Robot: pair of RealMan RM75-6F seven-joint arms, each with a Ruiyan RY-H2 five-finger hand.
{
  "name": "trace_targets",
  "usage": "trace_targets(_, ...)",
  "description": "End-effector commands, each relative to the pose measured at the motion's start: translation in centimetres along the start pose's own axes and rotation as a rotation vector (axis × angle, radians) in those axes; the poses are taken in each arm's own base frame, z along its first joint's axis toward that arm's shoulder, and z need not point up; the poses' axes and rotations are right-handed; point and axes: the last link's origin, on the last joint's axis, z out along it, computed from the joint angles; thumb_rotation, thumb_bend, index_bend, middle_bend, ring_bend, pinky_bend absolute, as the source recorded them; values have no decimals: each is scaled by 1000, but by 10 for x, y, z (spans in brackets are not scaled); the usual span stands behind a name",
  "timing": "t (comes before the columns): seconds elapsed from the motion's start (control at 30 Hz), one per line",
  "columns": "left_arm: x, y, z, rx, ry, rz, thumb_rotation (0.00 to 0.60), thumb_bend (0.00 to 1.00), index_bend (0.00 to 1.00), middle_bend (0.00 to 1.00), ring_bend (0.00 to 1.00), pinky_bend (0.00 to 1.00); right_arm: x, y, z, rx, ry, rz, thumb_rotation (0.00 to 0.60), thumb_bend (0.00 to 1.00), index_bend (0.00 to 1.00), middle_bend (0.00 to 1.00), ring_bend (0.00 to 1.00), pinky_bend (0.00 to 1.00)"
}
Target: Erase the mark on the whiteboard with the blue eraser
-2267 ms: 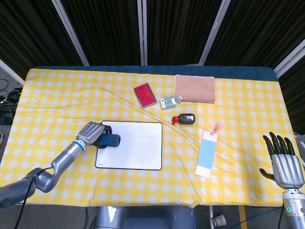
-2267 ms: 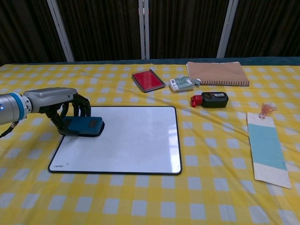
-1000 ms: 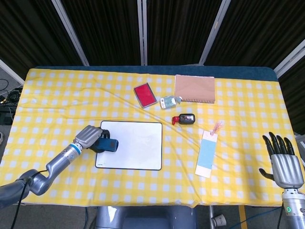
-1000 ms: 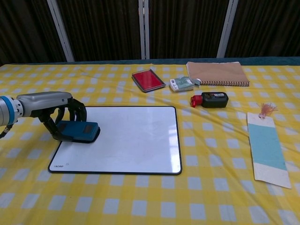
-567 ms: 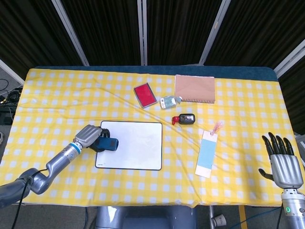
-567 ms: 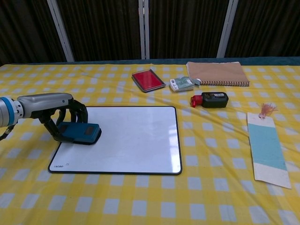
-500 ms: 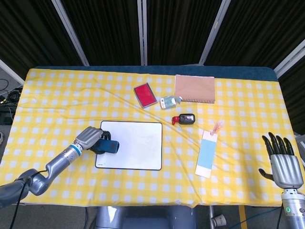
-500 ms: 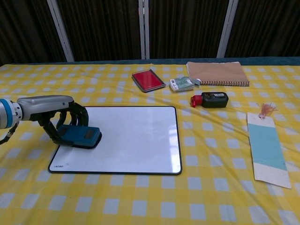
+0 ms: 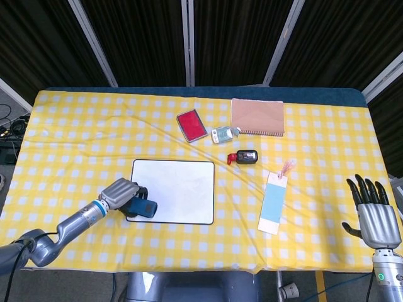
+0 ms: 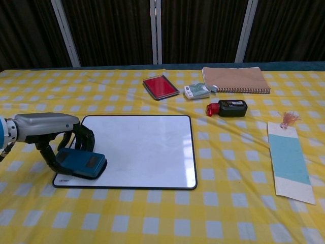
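Overhead, a table w/ a yellow-and-white checked cloth [image 9: 75, 132] fills the view, dark curtains behind it. Near the front left lies a whiteboard [image 9: 179, 189], a white rectangle w/ a thin dark border, flat on the cloth; its surface looks plain white in both views, no mark that I can make out. The robot's left hand [image 9: 119, 193] reaches in from the lower left on a grey arm. Its fingers are curled down around a blue eraser [image 10: 81, 163], gripping it by the sides. The eraser sits on the board's front left corner, its blue top facing up, partly covering the small printing at that corner.

The right hand [image 9: 376, 214] shows only in the head view, at the far lower right over the table edge, palm down, fingers straight and spread, holding nothing.

Along the back of the table, left to right: a red pad [image 10: 160, 87], a small pale green packet [image 10: 197, 91] just beside it, and a tan spiral notebook [image 10: 235, 80]. In front of the packet lies a small black bottle w/ a red end [image 10: 227, 108]. On the right, well apart from the board, lies a long bookmark [image 10: 289, 161], white w/ a light blue panel and a pink tassel at its far end.
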Motion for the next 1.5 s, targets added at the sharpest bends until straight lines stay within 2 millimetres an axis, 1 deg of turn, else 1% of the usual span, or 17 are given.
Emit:
trace_targets(0.03, 7, -7, 10, 33, 26, -5, 600, 237, 614, 428, 379, 533, 0, 0, 0, -2, 0, 0, 600, 0, 0, 0, 0, 0)
trace_targets(0.2, 18, -23, 26, 100, 62, -39, 600, 237, 614, 428, 379, 533, -1, 2, 1, -7, -5, -3, 600, 0, 0, 0, 0, 0)
trace_targets(0.3, 24, -29, 33, 121, 84, -64, 600, 237, 614, 428, 379, 533, -1, 2, 2, -10, -5, -4, 600, 0, 0, 0, 0, 0)
trace_targets(0.4, 29, -32, 38, 126, 101, -74, 600, 237, 614, 428, 379, 533, -1, 2, 2, -11, -3, -6, 600, 0, 0, 0, 0, 0)
trace_targets(0.5, 30, -30, 38, 112, 105, -74, 600, 237, 614, 428, 379, 533, -1, 2, 1, -12, -3, -6, 600, 0, 0, 0, 0, 0)
trace_targets(0.7, 23, -20, 28, 67, 57, -46, 600, 237, 614, 428, 379, 533, 0, 1, 0, -9, 1, -2, 600, 0, 0, 0, 0, 0)
trace_targets(0.8, 15, -13, 16, 35, 17, -22, 600, 237, 614, 428, 379, 533, 1, 1, -1, -6, 4, -1, 600, 0, 0, 0, 0, 0)
trace_targets(0.87, 8, -8, 4, 3, -7, -3, 600, 237, 614, 428, 379, 533, 2, 0, -1, -5, 6, 0, 600, 0, 0, 0, 0, 0)
trace_targets(1.0, 0, -2, -11, -30, -27, 20, 600, 236, 614, 428, 378, 533, 2, 0, -1, -2, 6, 1, 600, 0, 0, 0, 0, 0)
trace_targets(1.07, -4, 0, -18, -44, -42, 28, 600, 237, 614, 428, 379, 533, 1, 0, -1, -1, 6, 1, 600, 0, 0, 0, 0, 0)
trace_targets(1.13, -5, 1, -19, -49, -45, 34, 600, 237, 614, 428, 379, 533, 1, -1, -1, 0, 5, 0, 600, 0, 0, 0, 0, 0)
trace_targets(1.23, -4, 0, -17, -44, -39, 32, 600, 236, 614, 428, 379, 533, 0, -1, 0, 2, 3, -2, 600, 0, 0, 0, 0, 0)
trace_targets(1.37, 3, -4, -5, -13, -19, 20, 600, 237, 614, 428, 379, 533, 0, -2, 0, 2, 3, -3, 600, 0, 0, 0, 0, 0)
trace_targets(1.5, 14, -13, 14, 43, 5, -6, 600, 237, 614, 428, 379, 533, -1, -1, 1, -1, 0, -6, 600, 0, 0, 0, 0, 0)
